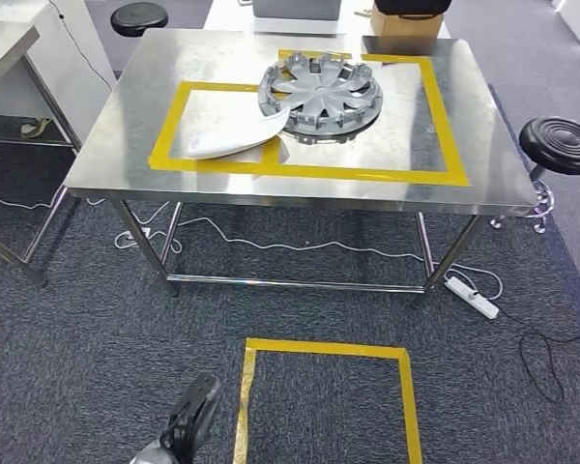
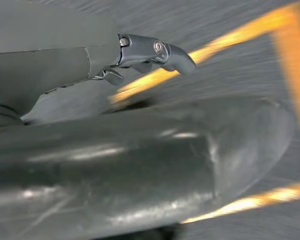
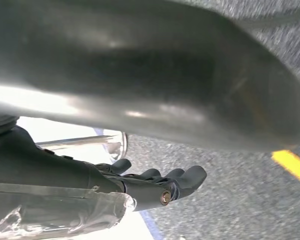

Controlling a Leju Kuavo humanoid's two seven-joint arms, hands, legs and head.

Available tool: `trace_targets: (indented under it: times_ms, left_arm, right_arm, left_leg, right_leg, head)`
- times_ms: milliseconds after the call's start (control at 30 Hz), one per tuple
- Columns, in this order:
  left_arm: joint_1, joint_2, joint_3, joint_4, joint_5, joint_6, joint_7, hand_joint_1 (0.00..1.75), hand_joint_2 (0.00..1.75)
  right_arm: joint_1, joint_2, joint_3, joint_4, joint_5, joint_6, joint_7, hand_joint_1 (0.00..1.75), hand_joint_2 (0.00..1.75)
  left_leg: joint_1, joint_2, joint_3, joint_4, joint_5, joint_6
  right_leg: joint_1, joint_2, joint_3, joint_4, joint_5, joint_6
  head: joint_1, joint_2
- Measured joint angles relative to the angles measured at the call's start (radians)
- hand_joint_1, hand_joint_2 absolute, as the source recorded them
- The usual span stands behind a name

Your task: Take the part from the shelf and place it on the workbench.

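Observation:
On the steel workbench (image 1: pixel 112 126), a grey wheel cover (image 1: pixel 321 94) lies inside a yellow tape frame (image 1: pixel 440 116). A white curved part (image 1: pixel 232 138) lies beside it, its tip touching the cover's near-left rim. My left hand (image 1: pixel 192 418) hangs low over the carpet, well short of the bench. In the left wrist view its dark fingers (image 2: pixel 156 50) are stretched out and hold nothing. The right hand (image 3: pixel 160 182) also hangs above the carpet, its fingers apart and empty.
A yellow tape square (image 1: pixel 327 350) marks the carpet in front of the bench. A white power strip (image 1: pixel 476 298) and cables lie under the bench. Black stools stand at the right (image 1: pixel 563 145) and far left (image 1: pixel 138 17). A cardboard box (image 1: pixel 407 21) sits behind the bench.

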Motion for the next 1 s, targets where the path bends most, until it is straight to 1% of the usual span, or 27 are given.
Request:
trace_targets:
  times_ms: [33,67,133,167,200,233,267,300,333,367,400,467,500,533,567,633,667,700,733,767,800,833,867,900,933,967,1000]
  left_arm:
    - [0.013,0.004,0.013,0.017,0.009,-0.003,0.04,0.0,0.0]
    - [0.026,0.008,0.024,0.033,0.016,-0.002,0.08,0.0,0.0]
    - [0.055,0.014,0.041,0.062,0.017,0.007,0.152,0.0,0.0]
    - [0.071,0.017,0.046,0.074,0.013,0.012,0.182,0.0,0.0]
    - [0.086,0.02,0.05,0.084,0.011,0.015,0.208,0.0,0.0]
    - [0.098,0.022,0.053,0.092,0.013,0.017,0.228,0.0,0.0]
    - [0.107,0.023,0.058,0.098,0.021,0.018,0.244,0.0,0.0]
    - [0.114,0.023,0.066,0.103,0.032,0.02,0.259,0.0,0.0]
    - [0.118,0.023,0.074,0.107,0.042,0.022,0.27,0.0,0.0]
    - [0.121,0.023,0.082,0.111,0.048,0.024,0.278,0.0,0.0]
    - [0.124,0.023,0.089,0.115,0.051,0.025,0.283,0.0,0.0]
    - [0.126,0.024,0.097,0.12,0.051,0.03,0.298,0.0,0.0]
    - [0.127,0.024,0.1,0.122,0.049,0.033,0.307,0.0,0.0]
    - [0.128,0.023,0.1,0.123,0.047,0.037,0.318,0.0,0.0]
    - [0.129,0.023,0.1,0.124,0.044,0.041,0.326,0.0,0.0]
    - [0.132,0.021,0.1,0.126,0.04,0.049,0.334,0.0,0.0]
    - [0.133,0.021,0.1,0.127,0.04,0.055,0.335,0.0,0.0]
    - [0.135,0.02,0.1,0.128,0.039,0.062,0.334,0.0,0.0]
    - [0.137,0.02,0.1,0.128,0.038,0.069,0.333,0.0,0.0]
    - [0.138,0.019,0.1,0.129,0.035,0.076,0.331,0.0,0.0]
    - [0.137,0.019,0.1,0.129,0.033,0.081,0.328,0.0,0.0]
    - [0.136,0.019,0.1,0.129,0.03,0.086,0.325,0.0,0.0]
    - [0.135,0.018,0.1,0.129,0.028,0.09,0.322,0.0,0.0]
    - [0.133,0.018,0.1,0.129,0.027,0.093,0.318,0.0,0.0]
    - [0.133,0.017,0.1,0.129,0.025,0.096,0.315,0.0,0.0]
    - [0.134,0.017,0.1,0.129,0.024,0.097,0.313,0.0,0.0]
    - [0.135,0.017,0.1,0.129,0.022,0.098,0.312,0.0,0.0]
  right_arm:
    - [0.0,0.0,0.004,0.0,0.001,0.005,-0.006,0.0,0.0]
    - [0.001,0.0,0.008,0.0,0.001,0.01,-0.012,0.0,0.0]
    - [0.002,0.0,0.016,0.0,0.002,0.017,-0.028,0.0,0.0]
    - [0.003,0.0,0.022,0.0,0.002,0.018,-0.041,0.0,0.0]
    - [0.006,0.0,0.031,0.0,0.002,0.016,-0.061,0.0,0.0]
    - [0.007,0.0,0.042,0.0,0.002,0.013,-0.083,0.0,0.0]
    - [0.008,0.0,0.054,0.0,0.002,0.009,-0.106,0.0,0.0]
    - [0.008,-0.001,0.066,0.0,0.002,0.005,-0.126,0.0,0.0]
    - [0.006,-0.001,0.075,0.0,0.002,0.002,-0.139,0.0,0.0]
    - [0.004,-0.002,0.083,0.0,0.002,-0.001,-0.148,0.0,0.0]
    - [0.004,-0.002,0.089,0.0,0.002,-0.003,-0.152,0.0,0.0]
    - [0.007,-0.002,0.098,0.0,0.0,-0.007,-0.161,0.0,0.0]
    - [0.009,-0.003,0.1,0.0,-0.001,-0.009,-0.166,0.0,0.0]
    - [0.009,-0.003,0.102,0.0,-0.004,-0.012,-0.17,0.0,0.0]
    - [0.009,-0.003,0.102,0.0,-0.011,-0.013,-0.169,0.0,0.0]
    - [0.009,-0.003,0.101,0.0,-0.033,-0.023,-0.156,0.0,0.0]
    - [0.01,-0.003,0.098,0.0,-0.047,-0.03,-0.145,0.0,0.0]
    - [0.01,-0.003,0.095,0.0,-0.059,-0.036,-0.132,0.0,0.0]
    - [0.01,-0.003,0.09,0.0,-0.07,-0.039,-0.12,0.0,0.0]
    - [0.01,-0.004,0.083,0.0,-0.08,-0.04,-0.106,0.0,0.0]
    - [0.009,-0.004,0.077,0.0,-0.089,-0.04,-0.095,0.0,0.0]
    - [0.009,-0.004,0.071,0.0,-0.096,-0.037,-0.088,0.0,0.0]
    - [0.008,-0.004,0.065,0.0,-0.101,-0.033,-0.083,0.0,0.0]
    - [0.007,-0.004,0.06,0.0,-0.103,-0.026,-0.081,0.0,0.0]
    - [0.006,-0.004,0.057,0.0,-0.103,-0.016,-0.082,0.0,0.0]
    - [0.006,-0.004,0.054,0.0,-0.103,-0.004,-0.085,0.0,0.0]
    - [0.006,-0.004,0.052,0.0,-0.103,0.006,-0.088,0.0,0.44]
  left_leg:
    - [0.002,0.001,0.0,-0.001,0.002,0.005]
    - [0.003,0.001,0.0,-0.002,0.002,0.01]
    - [0.002,0.003,0.0,-0.002,0.002,0.013]
    - [0.001,0.003,0.0,-0.002,0.002,0.014]
    - [0.001,0.003,0.0,-0.001,0.002,0.014]
    - [0.001,0.002,0.0,-0.001,0.002,0.014]
    - [0.001,0.001,0.001,-0.001,0.001,0.014]
    - [0.0,0.0,0.002,-0.001,0.001,0.012]
    - [-0.001,-0.002,0.002,0.001,0.0,0.009]
    - [-0.003,-0.002,0.001,0.002,0.0,0.004]
    - [-0.004,-0.003,0.0,0.003,0.001,-0.001]
    - [-0.003,-0.003,-0.002,0.002,0.002,-0.011]
    - [-0.002,-0.003,-0.004,0.007,-0.003,-0.016]
    - [-0.002,-0.003,-0.014,0.027,-0.019,-0.022]
    - [-0.001,-0.002,-0.032,0.069,-0.047,-0.027]
    - [0.001,-0.002,-0.095,0.203,-0.117,-0.034]
    - [0.001,-0.002,-0.124,0.264,-0.139,-0.036]
    - [0.001,-0.002,-0.14,0.297,-0.143,-0.036]
    - [0.001,-0.002,-0.137,0.293,-0.128,-0.036]
    - [0.001,-0.002,-0.115,0.251,-0.098,-0.035]
    - [0.002,-0.001,-0.08,0.183,-0.06,-0.033]
    - [0.001,-0.001,-0.042,0.11,-0.031,-0.033]
    - [0.002,-0.002,-0.014,0.053,-0.013,-0.03]
    - [0.001,-0.003,0.003,0.017,-0.006,-0.026]
    - [0.0,-0.004,0.006,0.005,-0.009,-0.021]
    - [-0.001,-0.005,0.005,0.003,-0.007,-0.014]
    - [0.0,-0.005,0.004,0.002,-0.005,-0.007]
  right_leg:
    - [0.0,-0.001,-0.013,0.029,-0.022,0.005]
    - [-0.001,-0.002,-0.035,0.081,-0.053,0.009]
    - [-0.001,-0.002,-0.092,0.221,-0.12,0.014]
    - [-0.001,-0.002,-0.113,0.273,-0.138,0.015]
    - [-0.001,-0.002,-0.115,0.286,-0.136,0.014]
    - [-0.001,-0.002,-0.098,0.258,-0.116,0.013]
    - [-0.001,-0.002,-0.063,0.197,-0.085,0.01]
    - [-0.001,-0.002,-0.022,0.12,-0.057,0.008]
    - [-0.001,-0.002,0.013,0.056,-0.038,0.004]
    - [0.0,-0.001,0.035,0.014,-0.029,0.0]
    - [0.001,0.001,0.044,-0.004,-0.029,-0.004]
    - [0.002,0.002,0.044,-0.006,-0.026,-0.015]
    - [0.001,0.001,0.043,-0.007,-0.024,-0.021]
    - [-0.001,0.001,0.043,-0.009,-0.022,-0.027]
    - [-0.003,0.0,0.042,-0.011,-0.02,-0.032]
    - [-0.003,-0.001,0.038,-0.011,-0.018,-0.038]
    - [-0.003,-0.002,0.036,-0.011,-0.018,-0.039]
    - [-0.003,-0.003,0.035,-0.01,-0.017,-0.039]
    - [-0.003,-0.002,0.035,-0.01,-0.017,-0.039]
    - [-0.003,-0.002,0.035,-0.01,-0.016,-0.038]
    - [-0.004,-0.001,0.036,-0.01,-0.016,-0.036]
    - [-0.002,-0.001,0.036,-0.008,-0.016,-0.033]
    - [0.0,0.0,0.034,-0.007,-0.016,-0.028]
    - [0.002,0.001,0.032,-0.006,-0.015,-0.023]
    - [0.003,0.001,0.03,-0.006,-0.014,-0.017]
    - [0.002,0.001,0.029,-0.007,-0.012,-0.013]
    - [0.001,0.001,0.028,-0.008,-0.012,-0.008]
  head:
    - [0.003,0.0]
    - [0.004,0.0]
    - [0.008,0.0]
    - [0.007,0.0]
    - [0.008,0.0]
    - [0.008,0.0]
    - [0.008,0.0]
    - [0.008,0.0]
    - [0.008,0.0]
    - [0.007,0.0]
    - [0.006,0.0]
    - [0.006,0.0]
    - [0.006,0.0]
    - [0.004,0.0]
    - [0.003,0.0]
    - [0.0,0.0]
    - [0.0,0.0]
    - [0.0,0.0]
    - [-0.001,0.0]
    - [0.0,0.0]
    - [-0.001,0.0]
    - [-0.001,0.0]
    - [-0.001,0.0]
    - [-0.001,0.0]
    - [-0.001,0.0]
    - [-0.001,0.0]
    - [-0.001,0.0]
